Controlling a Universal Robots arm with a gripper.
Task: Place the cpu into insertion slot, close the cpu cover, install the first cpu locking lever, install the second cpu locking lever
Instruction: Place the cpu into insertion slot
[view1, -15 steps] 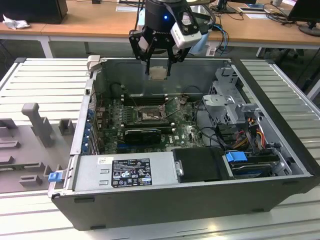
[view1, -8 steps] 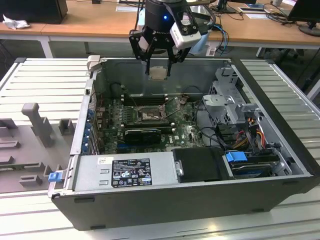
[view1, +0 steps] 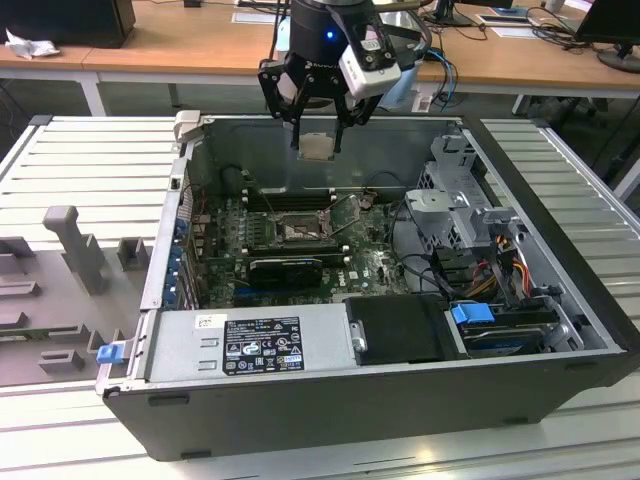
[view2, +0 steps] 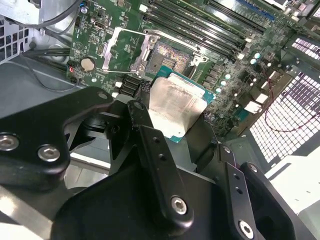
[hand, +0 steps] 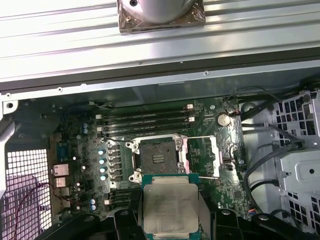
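Grips the cpu (view1: 317, 148) in the hand (view1: 318, 138), clamped on two opposite edges of the chip. Holds it in the air above the open computer case (view1: 560, 330), near the far wall in the exterior view, well apart from the green motherboard (view1: 375, 265) below. Not seated yet.

In the second wrist view, shows the cpu (view2: 175, 107) with its pale metal top toward the camera and a green rim at the edges, pinched between black fingers (view2: 150, 137). Same in the first wrist view: cpu (hand: 170, 207) in front, insertion slot (hand: 156, 159) beyond it on the board, empty and dark inside.

Leaves the cpu cover (hand: 216, 157) open, flipped flat to one side of the slot, board visible through its window. Also seen in the second wrist view: cpu cover (view2: 112, 47) beside the insertion slot (view2: 170, 60). Puts the long black memory slots (hand: 147, 120) above and below the slot in the first wrist view.

In the exterior view, finds the insertion slot (view1: 297, 230) mid-board. Rests the case on a ribbed metal counter (view1: 90, 170), with grey fixture blocks (view1: 75, 245) at the exterior view's left.
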